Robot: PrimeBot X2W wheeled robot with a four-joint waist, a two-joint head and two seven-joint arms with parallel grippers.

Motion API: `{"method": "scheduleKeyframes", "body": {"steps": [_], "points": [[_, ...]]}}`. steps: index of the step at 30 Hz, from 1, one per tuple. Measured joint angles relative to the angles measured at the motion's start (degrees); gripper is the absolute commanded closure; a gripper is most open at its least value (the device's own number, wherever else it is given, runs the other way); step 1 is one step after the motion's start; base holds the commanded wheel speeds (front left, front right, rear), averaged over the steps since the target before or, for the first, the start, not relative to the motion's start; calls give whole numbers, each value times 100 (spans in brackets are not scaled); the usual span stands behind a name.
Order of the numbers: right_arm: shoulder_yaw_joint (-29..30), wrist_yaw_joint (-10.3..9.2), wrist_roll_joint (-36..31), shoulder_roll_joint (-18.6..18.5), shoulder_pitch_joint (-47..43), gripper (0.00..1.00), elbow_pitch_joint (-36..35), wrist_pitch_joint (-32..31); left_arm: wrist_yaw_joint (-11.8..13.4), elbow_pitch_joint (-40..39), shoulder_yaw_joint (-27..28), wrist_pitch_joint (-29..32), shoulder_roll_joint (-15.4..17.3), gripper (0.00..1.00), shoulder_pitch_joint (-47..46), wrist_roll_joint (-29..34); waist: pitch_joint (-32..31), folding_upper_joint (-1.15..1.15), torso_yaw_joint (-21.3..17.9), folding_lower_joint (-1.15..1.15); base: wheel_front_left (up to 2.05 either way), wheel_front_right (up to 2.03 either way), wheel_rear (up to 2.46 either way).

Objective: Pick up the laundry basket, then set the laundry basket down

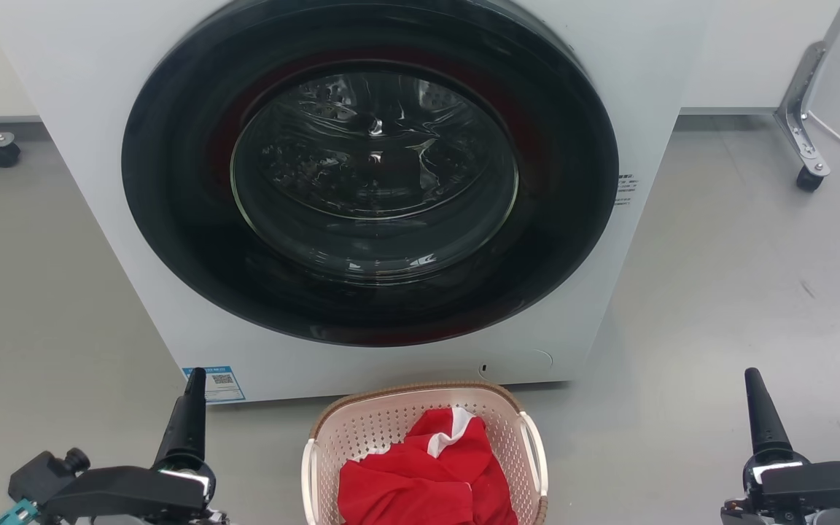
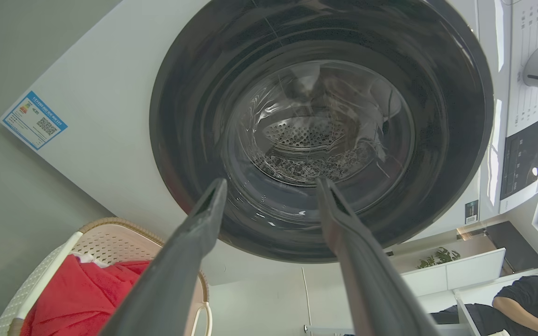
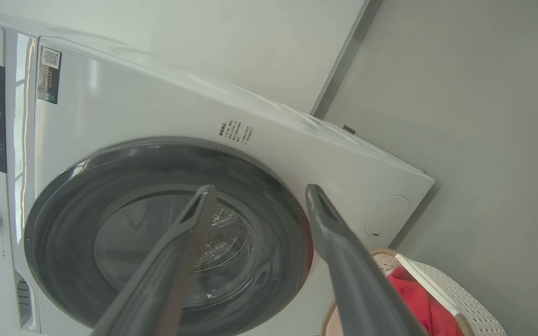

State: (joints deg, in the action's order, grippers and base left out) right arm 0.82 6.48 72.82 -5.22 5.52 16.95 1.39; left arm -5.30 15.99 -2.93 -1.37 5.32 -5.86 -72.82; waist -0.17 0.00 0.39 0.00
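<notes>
The laundry basket [image 1: 362,430], cream-pink and perforated with a brown woven-look rim and white side handles, stands on the floor at the bottom centre of the head view, just in front of the washing machine. A red and white cloth [image 1: 420,474] lies in it. My left gripper [image 1: 196,375] is to the basket's left and my right gripper [image 1: 753,375] well to its right, both apart from it. In the left wrist view the left gripper [image 2: 272,182] is open and empty, with the basket [image 2: 101,238] at lower left. The right gripper [image 3: 259,189] is likewise open and empty, the basket [image 3: 465,298] at lower right.
A big white washing machine [image 1: 653,87] with its round dark door [image 1: 372,182] shut stands close behind the basket. A metal leg on a caster [image 1: 803,131] stands at the far right, another caster [image 1: 1,153] at the far left. A person [image 2: 530,298] sits beyond the machine.
</notes>
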Motion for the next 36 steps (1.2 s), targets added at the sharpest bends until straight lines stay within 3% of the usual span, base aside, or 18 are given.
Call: {"method": "scheduleKeyframes", "body": {"steps": [24,36], "points": [[-902,-494,-2741,-547,203,0,-380,532,636,-426,-766,-534,358,0,-132,2630,-10,0,13,0,0,0,0],[-1216,-604,-3737,-706,218,0,-404,786,825,-398,-942,-787,380,0,-132,3432,-3,0,13,0,0,0,0]]}}
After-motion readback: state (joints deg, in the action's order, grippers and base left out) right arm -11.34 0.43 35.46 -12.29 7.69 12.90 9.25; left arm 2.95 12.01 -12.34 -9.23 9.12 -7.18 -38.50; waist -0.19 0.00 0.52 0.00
